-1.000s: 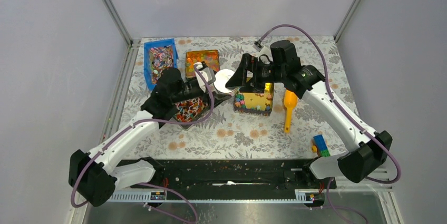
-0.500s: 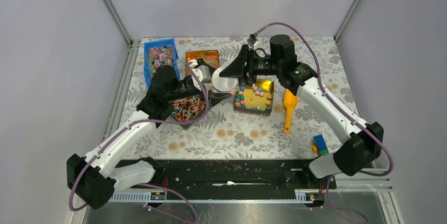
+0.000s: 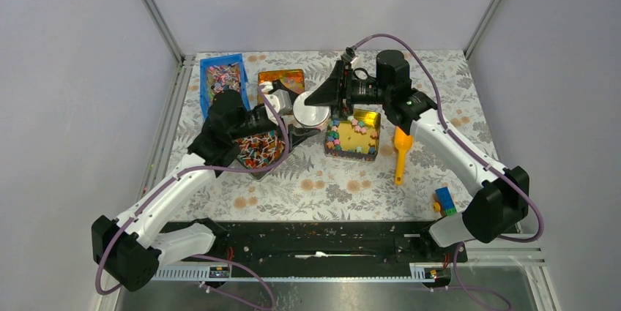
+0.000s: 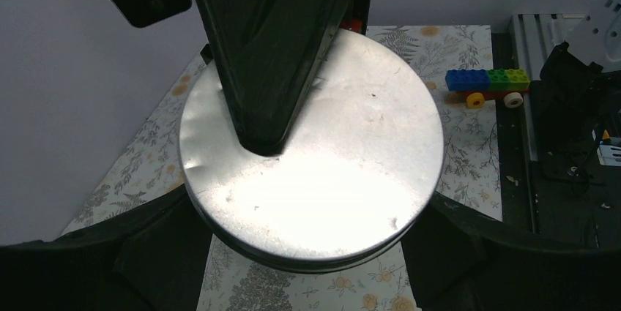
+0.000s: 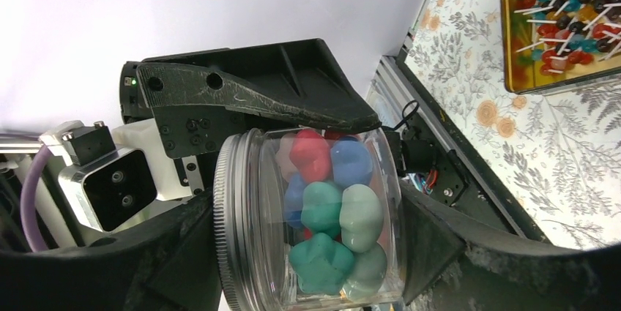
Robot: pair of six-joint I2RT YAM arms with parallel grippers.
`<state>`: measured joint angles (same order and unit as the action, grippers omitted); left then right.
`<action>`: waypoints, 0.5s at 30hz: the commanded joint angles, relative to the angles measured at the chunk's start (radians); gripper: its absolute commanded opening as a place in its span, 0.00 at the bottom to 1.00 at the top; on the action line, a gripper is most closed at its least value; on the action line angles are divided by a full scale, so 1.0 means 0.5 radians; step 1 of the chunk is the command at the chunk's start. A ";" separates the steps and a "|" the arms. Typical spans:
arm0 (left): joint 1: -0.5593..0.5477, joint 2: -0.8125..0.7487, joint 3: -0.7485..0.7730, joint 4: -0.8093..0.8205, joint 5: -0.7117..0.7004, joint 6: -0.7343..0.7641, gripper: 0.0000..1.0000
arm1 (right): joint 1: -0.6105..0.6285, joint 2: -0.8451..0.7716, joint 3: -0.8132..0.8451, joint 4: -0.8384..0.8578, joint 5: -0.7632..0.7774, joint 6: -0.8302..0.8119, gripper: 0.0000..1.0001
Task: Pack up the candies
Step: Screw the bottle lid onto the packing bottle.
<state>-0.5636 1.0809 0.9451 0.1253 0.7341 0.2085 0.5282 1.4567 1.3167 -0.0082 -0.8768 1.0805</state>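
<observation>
A clear jar with a silver lid [image 3: 311, 114] is held between both grippers left of centre. In the right wrist view the jar [image 5: 307, 216] lies sideways, with pastel green, blue and red star-shaped candies [image 5: 340, 212] inside. My right gripper [image 5: 307, 260] clamps it from lid to base. My left gripper [image 4: 311, 234] grips the jar's clear body at its sides, and the right gripper's finger [image 4: 271, 55] lies across the lid's top. More candies [image 3: 335, 139] lie in a gold tin [image 3: 362, 122] right of the jar.
A blue bin [image 3: 222, 80] of stick sweets and a gold tin of orange beads [image 3: 280, 78] stand at the back left. A tray of stick sweets [image 3: 260, 151] sits under my left arm. A yellow scoop [image 3: 401, 151] and a toy brick car [image 3: 445, 201] lie to the right.
My right gripper has turned and shifted slightly left and back at the jar. My left gripper has risen slightly with the jar in it.
</observation>
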 commanded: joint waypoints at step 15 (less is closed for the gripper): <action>-0.011 0.050 0.227 0.170 0.066 0.031 0.56 | 0.027 0.056 -0.033 0.257 -0.228 0.308 0.38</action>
<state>-0.5674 1.1137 0.9951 0.1051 0.7509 0.1974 0.5339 1.4731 1.2915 0.1062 -0.9401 1.2045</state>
